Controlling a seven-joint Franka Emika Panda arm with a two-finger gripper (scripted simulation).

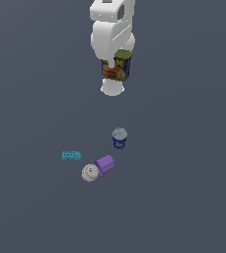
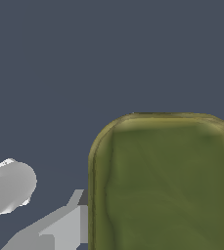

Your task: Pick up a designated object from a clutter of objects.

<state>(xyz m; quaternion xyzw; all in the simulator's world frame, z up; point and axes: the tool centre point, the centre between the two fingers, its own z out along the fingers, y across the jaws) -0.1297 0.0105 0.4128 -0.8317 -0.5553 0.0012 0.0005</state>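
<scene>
The designated object, a small rectangular tin (image 1: 117, 68) with an olive-yellow top and a dark blue label with a red-orange picture, hangs high above the floor against the white arm (image 1: 112, 37). In the wrist view its olive top (image 2: 165, 166) fills the near corner. My gripper (image 2: 166, 222) is shut on it, with one grey finger (image 2: 67, 222) pressed against its side; the other finger is out of frame. The rest of the clutter of objects lies well below the tin, toward the near side of the exterior view.
On the floor stand a round blue can (image 1: 119, 138) with a pale lid, a cyan toy brick (image 1: 71, 155), a purple cup (image 1: 105, 165) on its side and a white baseball (image 1: 90, 172) touching the cup. A white arm link (image 2: 8, 188) shows beside the tin.
</scene>
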